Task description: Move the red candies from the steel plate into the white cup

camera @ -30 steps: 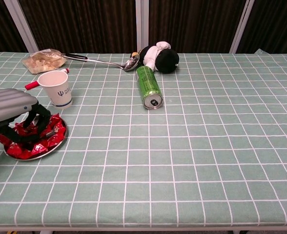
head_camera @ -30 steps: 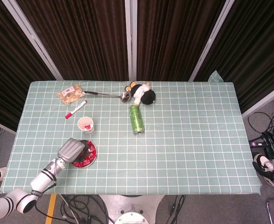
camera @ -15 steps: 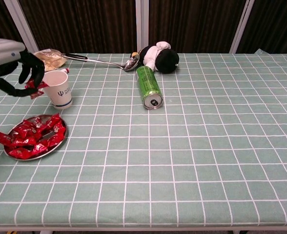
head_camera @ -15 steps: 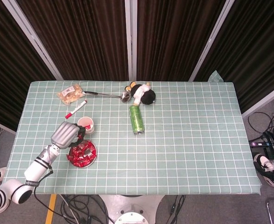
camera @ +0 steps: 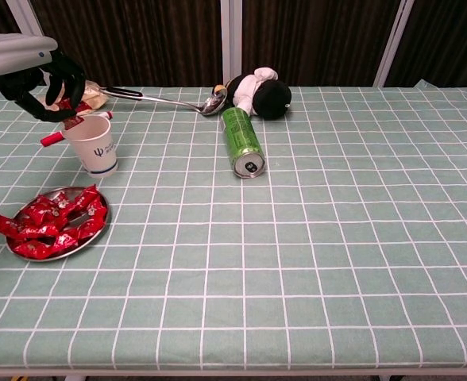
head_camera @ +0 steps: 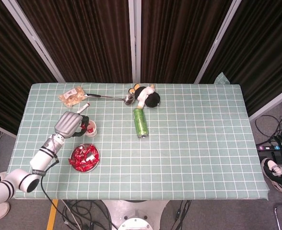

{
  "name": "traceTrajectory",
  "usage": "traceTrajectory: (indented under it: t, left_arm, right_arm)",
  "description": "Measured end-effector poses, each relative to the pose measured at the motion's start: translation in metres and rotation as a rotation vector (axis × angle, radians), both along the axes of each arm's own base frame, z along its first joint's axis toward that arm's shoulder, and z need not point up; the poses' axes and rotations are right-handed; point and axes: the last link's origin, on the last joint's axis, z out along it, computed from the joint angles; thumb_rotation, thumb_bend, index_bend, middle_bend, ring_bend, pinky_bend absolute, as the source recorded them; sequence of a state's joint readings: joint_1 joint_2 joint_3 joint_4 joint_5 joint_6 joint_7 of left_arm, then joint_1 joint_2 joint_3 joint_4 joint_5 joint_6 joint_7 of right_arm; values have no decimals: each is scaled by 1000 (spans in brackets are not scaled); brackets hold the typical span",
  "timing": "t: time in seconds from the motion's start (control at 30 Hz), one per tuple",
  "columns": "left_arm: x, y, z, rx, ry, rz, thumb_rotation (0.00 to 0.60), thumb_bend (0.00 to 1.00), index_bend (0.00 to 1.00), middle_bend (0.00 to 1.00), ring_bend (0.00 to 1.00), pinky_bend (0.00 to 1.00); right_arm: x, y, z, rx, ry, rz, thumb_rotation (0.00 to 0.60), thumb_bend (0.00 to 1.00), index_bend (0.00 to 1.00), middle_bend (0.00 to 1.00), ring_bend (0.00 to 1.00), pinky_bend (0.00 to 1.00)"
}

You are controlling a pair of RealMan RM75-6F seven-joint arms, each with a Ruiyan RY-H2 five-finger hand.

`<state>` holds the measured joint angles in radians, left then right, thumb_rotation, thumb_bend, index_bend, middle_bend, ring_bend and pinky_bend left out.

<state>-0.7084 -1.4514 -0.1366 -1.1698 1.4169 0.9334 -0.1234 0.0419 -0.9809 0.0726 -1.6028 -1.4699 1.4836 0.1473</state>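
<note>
Red candies lay heaped on the steel plate, just beside the white cup. Above the cup's rim, the left hand pinched one candy in its fingers. Green can lay on the counter.

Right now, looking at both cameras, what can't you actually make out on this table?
- Inside of the white cup: chest view sees only its side; in head view the left hand covers part of it.
- Red candy under the left hand: fingers partly hide it, though it is clearly held.
- Right hand: only partly in head view, at the right edge.
- Red marker: mostly behind the cup, chest view.
- Snack bag: contents too small, head view.
</note>
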Motion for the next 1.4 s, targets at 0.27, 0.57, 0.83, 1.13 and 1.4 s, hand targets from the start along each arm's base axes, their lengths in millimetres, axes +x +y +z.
traceTrajectory:
  t: [0.27, 0.57, 0.83, 1.13, 1.4]
  left_arm:
    - [-8, 2, -10, -5, -13, 29, 600, 459, 621, 645, 542, 794]
    - [-13, -1, -12, -17, 18, 45, 600, 442, 517, 521, 397, 631]
    - [-14, -4, -7, -18, 36, 63, 600, 422, 409, 460, 353, 576]
    - [-19, -27, 20, 61, -25, 72, 600, 368, 383, 441, 335, 553]
    - [-41, -83, 25, 21, 37, 78, 600, 275, 413, 441, 335, 543]
  right_arm:
    - [1, -2, -2, 6, 1, 4, 600, 197, 17, 59, 0, 115]
    - [1, -1, -1, 4, 3, -2, 600, 197, 17, 59, 0, 116]
    - [2, -1, -1, 1, 2, 2, 600, 197, 17, 59, 0, 116]
    - [1, -1, 0, -1, -1, 10, 600, 198, 17, 59, 0, 116]
    - [2, -3, -2, 7, -8, 22, 600, 197, 17, 59, 0, 116]
